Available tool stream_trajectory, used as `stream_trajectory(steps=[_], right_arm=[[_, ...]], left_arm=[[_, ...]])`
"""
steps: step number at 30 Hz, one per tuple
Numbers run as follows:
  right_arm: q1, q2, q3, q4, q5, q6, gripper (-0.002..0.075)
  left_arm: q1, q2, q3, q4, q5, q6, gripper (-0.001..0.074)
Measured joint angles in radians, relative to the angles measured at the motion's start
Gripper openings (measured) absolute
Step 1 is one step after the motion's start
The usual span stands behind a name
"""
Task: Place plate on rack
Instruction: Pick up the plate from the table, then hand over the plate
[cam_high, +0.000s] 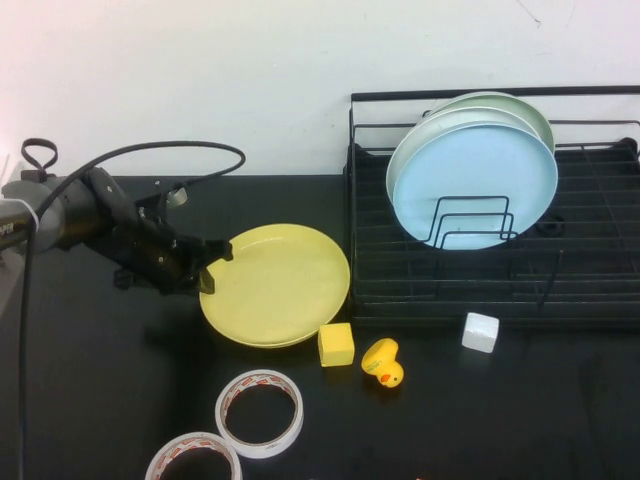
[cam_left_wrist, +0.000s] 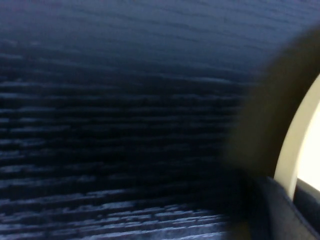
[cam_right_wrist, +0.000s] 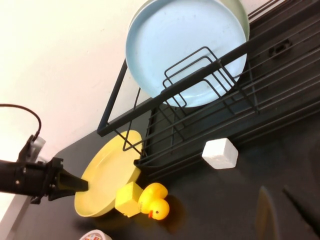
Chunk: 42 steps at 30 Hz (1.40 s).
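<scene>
The plate (cam_high: 277, 284) lies flat on the table (cam_high: 90, 400), just left of the rack (cam_high: 500, 280). The left gripper (cam_high: 207, 266) pinches its left rim; lifting should be slow, keeping the rim pinched squarely. The right gripper, out of the high view, is pressed together.

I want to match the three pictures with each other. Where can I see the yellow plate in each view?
High view: the yellow plate lies flat on the table, centre-left, with the left gripper shut on its rim.
Left wrist view: only a pale strip of the plate's rim shows at the picture's right edge.
Right wrist view: the plate is in the lower left part of the picture; the right gripper's tips are seen, blurred, at the lower right.
Shared landmark: the black rack, beside the plate in the high and right wrist views.
</scene>
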Motion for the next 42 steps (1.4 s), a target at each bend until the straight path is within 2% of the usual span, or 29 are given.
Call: stream_trajectory(steps=[5,10,17,24,35,42], right_arm=[[0.0,0.0,0.0,0.0,0.0,0.0,-0.0002],[0.0,0.0,0.0,0.0,0.0,0.0,-0.0002],[0.0,0.0,0.0,0.001,0.0,-0.02,-0.0002],[0.0,0.0,0.0,0.001,-0.013,-0.026,-0.0002],[0.0,0.0,-0.004,0.05,-0.086,-0.098,-0.0002],[0.0,0.117,-0.141,0.053,-0.063,-0.217,-0.0001]], left_arm=[[0.018,0.001,0.0,-0.072,0.0,0.043,0.0002],[0.078,0.001,0.0,-0.19,0.032,0.101,0.0001],[0.171,-0.007,0.0,-0.35,0.154,0.37,0.0001],[0.18,-0.109,0.0,-0.393,0.193,0.527,0.0001],[0.18,-0.35,0.0,-0.396,0.312,0.629,0.0001],[0.152,-0.493,0.105,-0.401,0.287,0.644,0.0001]])
